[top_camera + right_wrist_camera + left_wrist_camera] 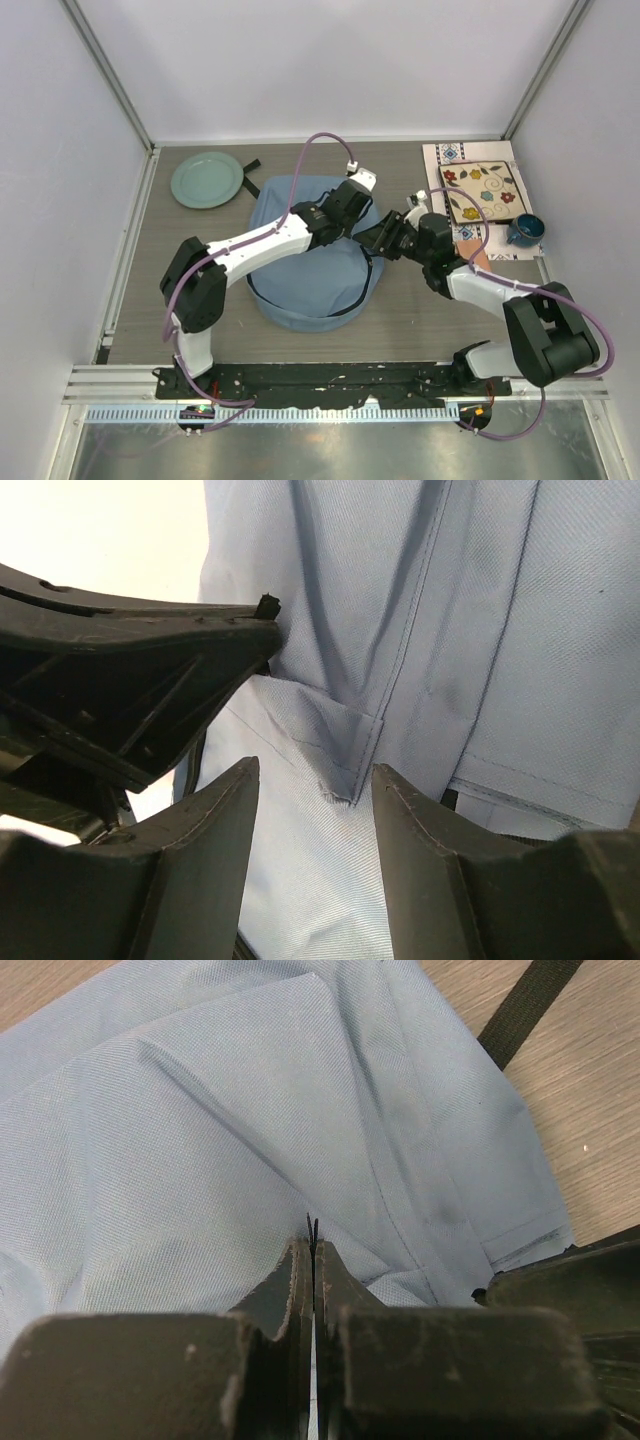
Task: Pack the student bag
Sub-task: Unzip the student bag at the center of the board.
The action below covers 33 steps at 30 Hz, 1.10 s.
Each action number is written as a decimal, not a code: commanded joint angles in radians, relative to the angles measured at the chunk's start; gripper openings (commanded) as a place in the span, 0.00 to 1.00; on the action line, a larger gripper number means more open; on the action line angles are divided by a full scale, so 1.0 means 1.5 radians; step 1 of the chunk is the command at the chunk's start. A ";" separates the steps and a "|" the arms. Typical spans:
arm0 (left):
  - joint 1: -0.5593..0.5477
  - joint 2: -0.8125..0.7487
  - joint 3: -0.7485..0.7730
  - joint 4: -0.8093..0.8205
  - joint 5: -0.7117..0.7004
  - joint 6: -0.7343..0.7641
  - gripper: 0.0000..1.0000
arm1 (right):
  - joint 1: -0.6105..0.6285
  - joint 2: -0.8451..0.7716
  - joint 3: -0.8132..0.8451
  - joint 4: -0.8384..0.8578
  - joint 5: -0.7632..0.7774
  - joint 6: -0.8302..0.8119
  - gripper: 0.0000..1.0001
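1. Top view: the student bag (300, 270) lies mid-table, between a green plate (207, 180) and a patterned tile (482, 192). Over its far right part sits the left gripper (352, 205); the right gripper (385, 238) is at the bag's right edge.
2. Left wrist: jaws pressed together, pinching a raised fold of blue fabric. A black strap (525, 1000) lies on the wood beyond.
3. Right wrist: jaws wide apart, with a seamed corner of the bag between them.

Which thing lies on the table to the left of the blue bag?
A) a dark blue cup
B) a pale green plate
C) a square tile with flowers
B: the plate sits left of the bag, while the cup and the tile lie on its right.
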 commanded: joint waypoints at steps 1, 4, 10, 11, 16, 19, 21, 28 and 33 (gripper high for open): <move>0.012 -0.041 -0.007 0.019 -0.023 -0.018 0.00 | 0.007 0.022 0.037 0.045 -0.047 -0.026 0.54; 0.015 -0.042 -0.011 0.020 -0.021 -0.022 0.00 | 0.011 0.035 0.046 0.045 -0.057 -0.034 0.54; 0.021 -0.043 -0.017 0.023 -0.015 -0.028 0.00 | 0.023 0.060 0.070 0.037 -0.079 -0.046 0.54; 0.021 -0.044 -0.018 0.023 -0.014 -0.028 0.00 | 0.026 0.067 0.073 0.034 -0.075 -0.049 0.53; 0.022 -0.047 -0.026 0.026 -0.009 -0.031 0.00 | 0.033 0.083 0.081 0.012 -0.058 -0.058 0.42; 0.024 -0.051 -0.033 0.028 -0.006 -0.033 0.00 | 0.033 0.081 0.074 0.011 -0.040 -0.058 0.24; 0.025 -0.054 -0.037 0.030 -0.006 -0.034 0.00 | 0.033 0.075 0.071 0.009 -0.027 -0.057 0.14; 0.035 -0.070 -0.064 0.035 -0.025 -0.031 0.00 | 0.033 0.060 0.062 -0.024 0.025 -0.063 0.01; 0.055 -0.099 -0.104 0.042 -0.052 -0.031 0.00 | 0.033 0.049 0.053 -0.063 0.066 -0.067 0.01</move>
